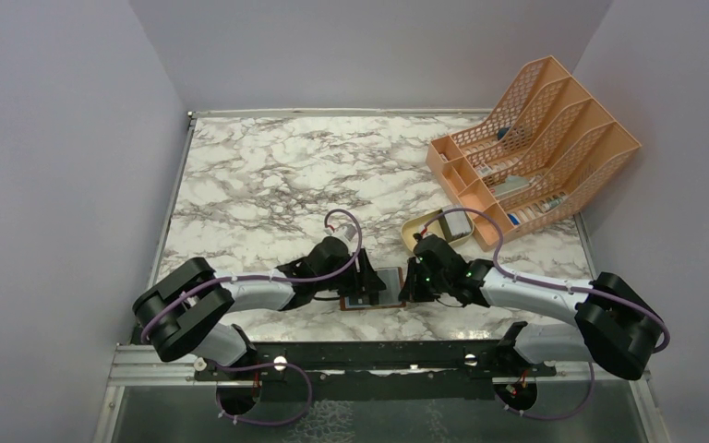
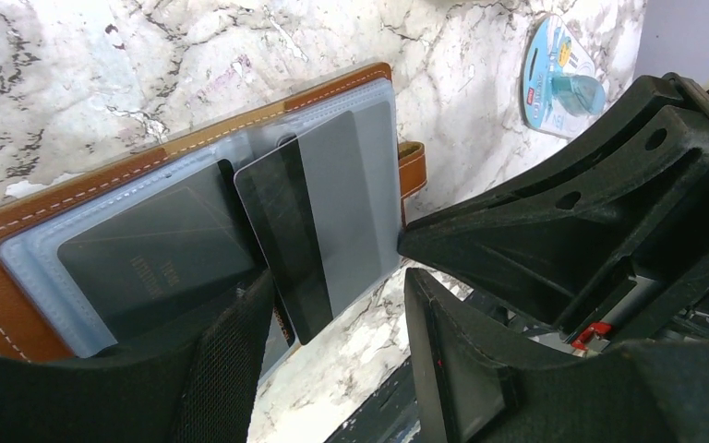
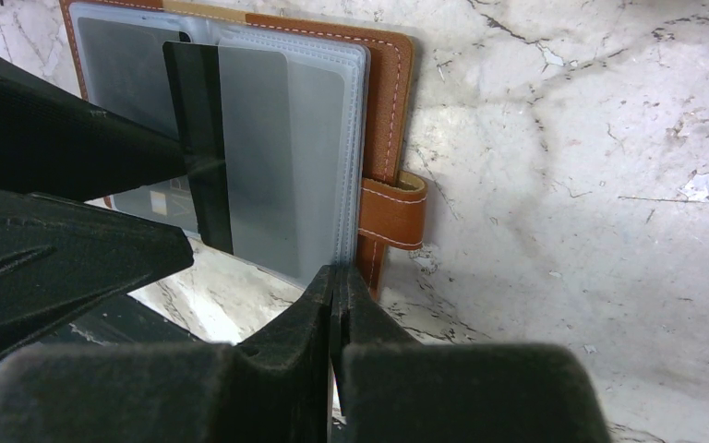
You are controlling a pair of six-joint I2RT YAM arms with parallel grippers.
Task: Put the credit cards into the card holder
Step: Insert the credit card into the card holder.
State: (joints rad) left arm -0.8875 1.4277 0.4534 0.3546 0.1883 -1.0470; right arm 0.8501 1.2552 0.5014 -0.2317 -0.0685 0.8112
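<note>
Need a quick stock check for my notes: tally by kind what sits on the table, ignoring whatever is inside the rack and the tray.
Card holder: 1
Credit cards, at the holder: 2
Orange file rack: 1
Tan tray: 1
Blue packet: 1
Total: 6

Looks like smooth brown leather with pale stitching on the holder (image 3: 388, 111). Frosted, faintly glossy clear plastic for the sleeves (image 3: 318, 157), shiny dark plastic on the card (image 3: 198, 120). Glossy marble-look table (image 3: 563, 185). Matt black, finely grained fingers (image 3: 378, 332).
</note>
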